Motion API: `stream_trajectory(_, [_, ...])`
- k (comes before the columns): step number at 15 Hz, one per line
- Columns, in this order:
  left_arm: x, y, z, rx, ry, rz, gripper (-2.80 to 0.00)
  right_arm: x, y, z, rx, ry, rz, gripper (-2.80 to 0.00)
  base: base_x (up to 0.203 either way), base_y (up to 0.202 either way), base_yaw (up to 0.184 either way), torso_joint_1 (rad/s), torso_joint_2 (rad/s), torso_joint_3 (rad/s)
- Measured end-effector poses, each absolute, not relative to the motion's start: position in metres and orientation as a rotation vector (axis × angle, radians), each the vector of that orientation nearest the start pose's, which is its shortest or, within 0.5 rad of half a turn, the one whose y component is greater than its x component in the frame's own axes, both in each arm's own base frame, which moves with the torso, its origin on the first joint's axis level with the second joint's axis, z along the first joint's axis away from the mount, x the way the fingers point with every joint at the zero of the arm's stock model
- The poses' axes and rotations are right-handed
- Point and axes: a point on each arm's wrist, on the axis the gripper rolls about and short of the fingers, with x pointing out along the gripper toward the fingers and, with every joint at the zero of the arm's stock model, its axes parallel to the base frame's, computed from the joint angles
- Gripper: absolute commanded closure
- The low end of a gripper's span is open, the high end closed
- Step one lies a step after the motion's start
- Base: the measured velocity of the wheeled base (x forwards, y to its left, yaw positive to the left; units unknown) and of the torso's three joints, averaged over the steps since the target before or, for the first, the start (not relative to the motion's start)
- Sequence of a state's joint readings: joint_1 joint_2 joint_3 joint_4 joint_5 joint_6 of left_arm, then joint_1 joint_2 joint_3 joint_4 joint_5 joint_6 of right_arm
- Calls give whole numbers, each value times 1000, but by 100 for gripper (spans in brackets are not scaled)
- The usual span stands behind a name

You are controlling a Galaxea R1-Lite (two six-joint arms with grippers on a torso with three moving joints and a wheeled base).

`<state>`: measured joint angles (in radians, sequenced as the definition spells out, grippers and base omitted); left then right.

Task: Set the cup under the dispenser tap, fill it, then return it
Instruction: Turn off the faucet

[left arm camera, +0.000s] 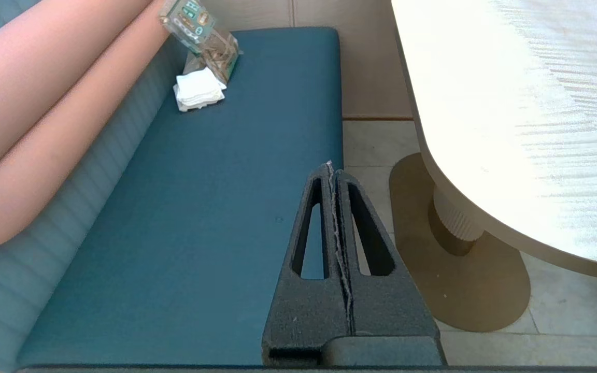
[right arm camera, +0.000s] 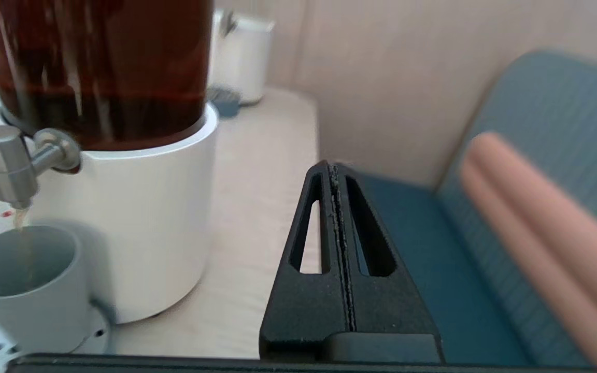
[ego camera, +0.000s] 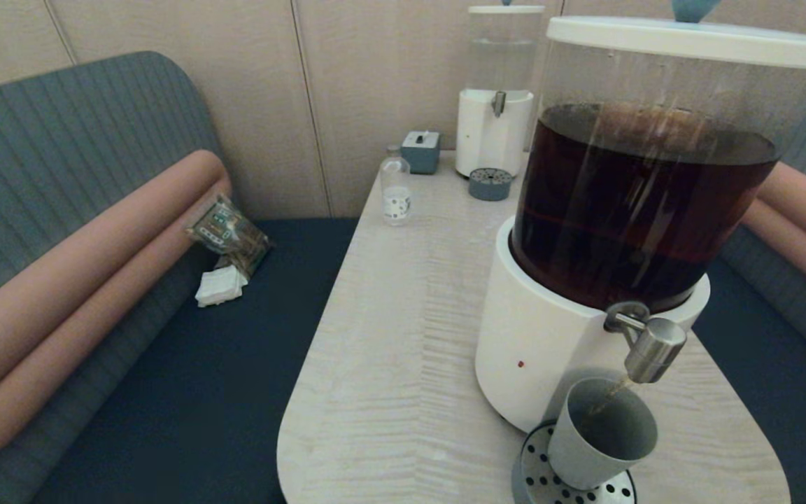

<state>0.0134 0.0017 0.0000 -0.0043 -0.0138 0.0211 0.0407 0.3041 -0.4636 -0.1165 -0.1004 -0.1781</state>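
cup [ego camera: 602,434] on drip tray [ego camera: 539,479] under tap [ego camera: 651,350], thin brown stream falling in, left gripper [left arm camera: 332,171] over bench, fingers together, right gripper [right arm camera: 329,171] beside counter [ego camera: 403,336], fingers together

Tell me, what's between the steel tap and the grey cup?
Only a thin brown stream, falling from the tap into the cup; right wrist view shows it.

The drip tray [ego camera: 550,483] under the cup [ego camera: 602,434] runs off the picture's lower edge. The print on the small bottle [ego camera: 396,190] behind the dispenser [ego camera: 627,231] is unreadable.
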Motion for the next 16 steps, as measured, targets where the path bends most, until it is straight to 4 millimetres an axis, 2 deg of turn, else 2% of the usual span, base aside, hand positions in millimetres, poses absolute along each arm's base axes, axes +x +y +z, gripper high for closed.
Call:
stream_trajectory(4, [-23,-1,76,21,-3,0,0,-35,-3,192,-183,-345,-129,0,0,0,0,0,0,0])
stream_trajectory(8, [-23,-1,76,21,-3,0,0,-37,-3,148,-232,-359,-154,0,0,0,0,0,0,0])
stream_trajectory(11, [-23,-1,76,22,-3,0,0,-31,-3,121,-233,-353,-159,0,0,0,0,0,0,0])
stream_trajectory(16, [-23,-1,76,21,-3,0,0,-24,-2,91,-211,-140,-90,0,0,0,0,0,0,0])
